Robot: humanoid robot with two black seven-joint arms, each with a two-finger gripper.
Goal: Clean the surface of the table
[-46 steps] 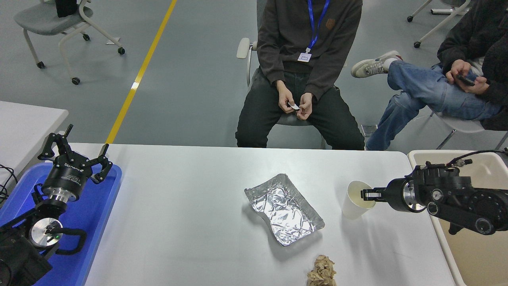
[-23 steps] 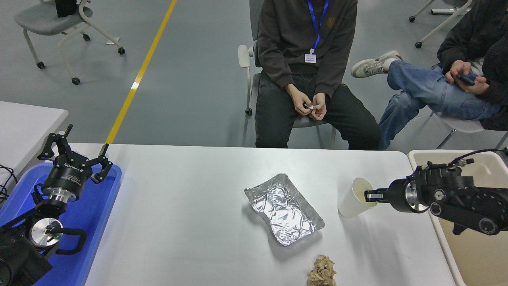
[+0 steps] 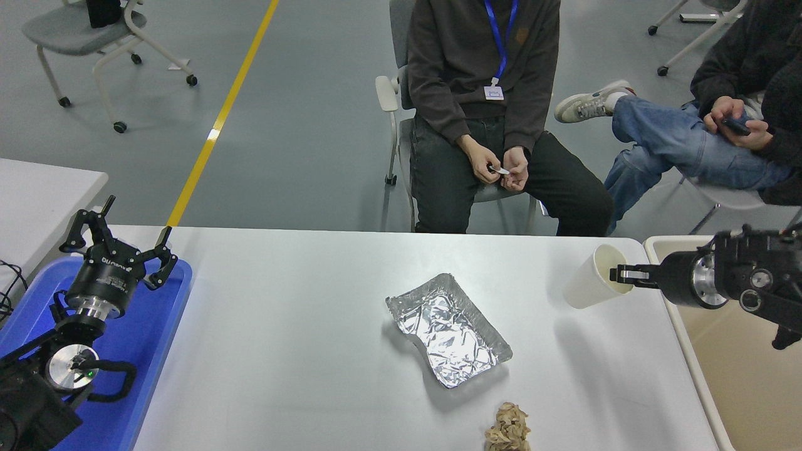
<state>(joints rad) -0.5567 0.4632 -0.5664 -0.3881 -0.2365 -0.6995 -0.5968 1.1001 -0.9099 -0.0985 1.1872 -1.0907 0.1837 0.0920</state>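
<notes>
- Right gripper [image 3: 617, 274] pinches the rim of a white paper cup [image 3: 589, 279], one finger inside the mouth and one outside; the cup hangs tilted above the table surface [image 3: 282, 351], near its far right corner, mouth turned towards the arm.
- Left gripper [image 3: 119, 241] is parked at the lower left over a blue tray [image 3: 153, 332], its fingers spread and holding nothing.
- Progress, as I judge it: the clearing is in its early part. The cup is off the tabletop but not yet dropped anywhere; a beige bin [image 3: 745, 376] stands just beside the table's right edge and looks the likely place for it.
- Left to do: a crumpled foil tray [image 3: 448, 329] lies near the middle of the table, and a wad of brown paper [image 3: 507, 429] sits at the near edge, just in front of the foil. Both are well apart from the cup.
- Around: a seated person [image 3: 482, 113] faces the table's far side, fiddling with a small white slip; a second person [image 3: 720, 138] sits at the upper right with a phone. A smaller white table [image 3: 37, 194] shows at the left.
- In the way: nothing lies between the cup and the bin; the bin's near wall is the only edge to clear.
</notes>
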